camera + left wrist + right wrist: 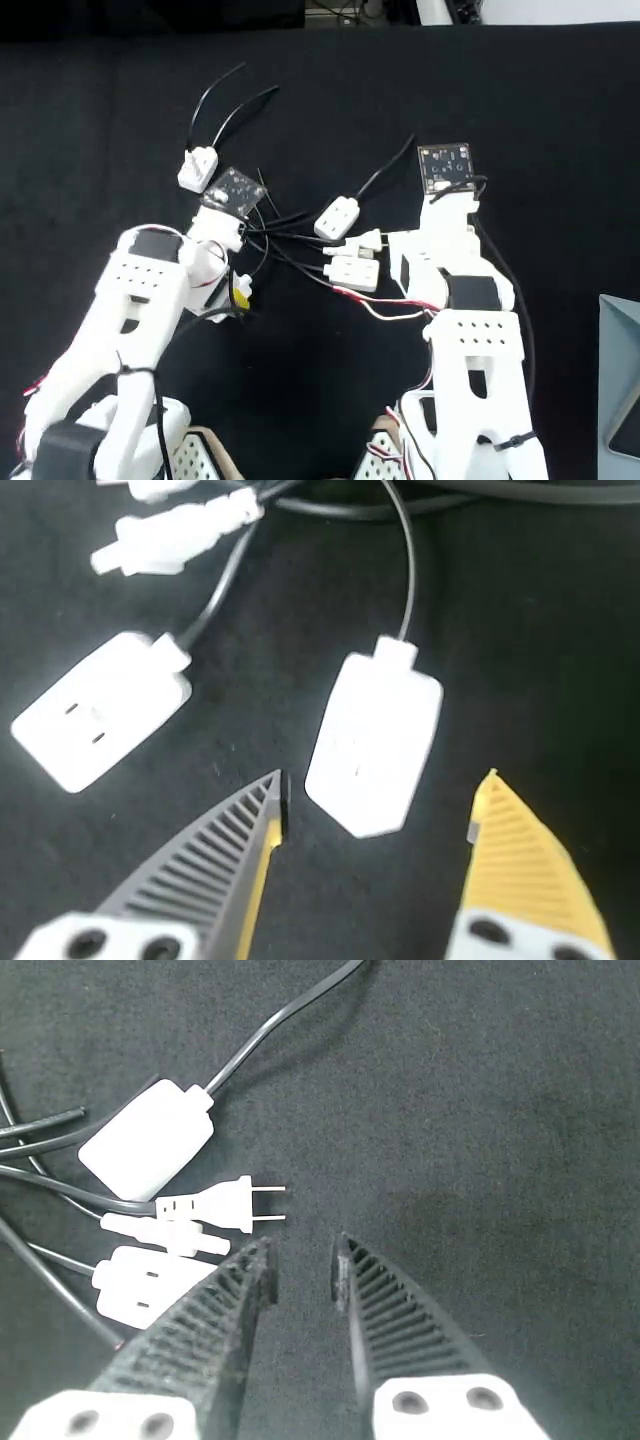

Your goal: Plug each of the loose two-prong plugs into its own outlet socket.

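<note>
Three white sockets lie on the black cloth: one far left (197,168), one mid-table (337,218), one nearer (352,272). A white two-prong plug (362,242) lies loose between the last two. In the right wrist view my right gripper (302,1250) is slightly open and holds nothing. Its tips sit just short of that plug (215,1205), whose prongs are bare. A second plug (165,1235) and a slotted socket (150,1285) lie beside it. My left gripper (385,778) is open over a socket (375,745) without gripping it. Another socket (100,710) lies beside.
Black cables (280,240) tangle between the two arms, and thin red and white wires (385,305) run to the right arm. A grey-blue object (620,380) stands at the right edge. Open black cloth stretches beyond the sockets.
</note>
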Motion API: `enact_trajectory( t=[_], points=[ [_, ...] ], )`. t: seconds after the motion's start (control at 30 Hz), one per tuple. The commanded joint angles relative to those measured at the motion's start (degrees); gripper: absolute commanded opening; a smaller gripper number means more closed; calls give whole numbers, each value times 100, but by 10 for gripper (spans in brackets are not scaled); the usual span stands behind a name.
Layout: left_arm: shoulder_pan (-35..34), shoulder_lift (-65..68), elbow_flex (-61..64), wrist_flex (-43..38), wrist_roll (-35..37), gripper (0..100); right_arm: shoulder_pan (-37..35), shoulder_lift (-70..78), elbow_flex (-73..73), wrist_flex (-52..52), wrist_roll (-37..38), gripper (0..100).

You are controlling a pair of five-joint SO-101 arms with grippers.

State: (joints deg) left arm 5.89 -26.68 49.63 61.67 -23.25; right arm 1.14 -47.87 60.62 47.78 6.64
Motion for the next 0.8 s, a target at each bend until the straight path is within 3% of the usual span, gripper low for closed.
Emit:
enact_trajectory(
  t=[0.0,0.13,0.4,0.57,0.77],
  points=[
    [-233,352,119,-589,70,291,-79,-75,-31,-97,9,106],
    [-251,686,136,-941,62,175,-79,-75,-31,-97,9,106],
    [66,316,136,-897,62,22,-79,-75,-31,-105,9,106],
    [541,-536,163,-229,123,27,-79,-75,-31,-105,9,106],
    [1262,-2048,127,774,853,27,-79,-75,-31,-105,9,106]
  ],
)
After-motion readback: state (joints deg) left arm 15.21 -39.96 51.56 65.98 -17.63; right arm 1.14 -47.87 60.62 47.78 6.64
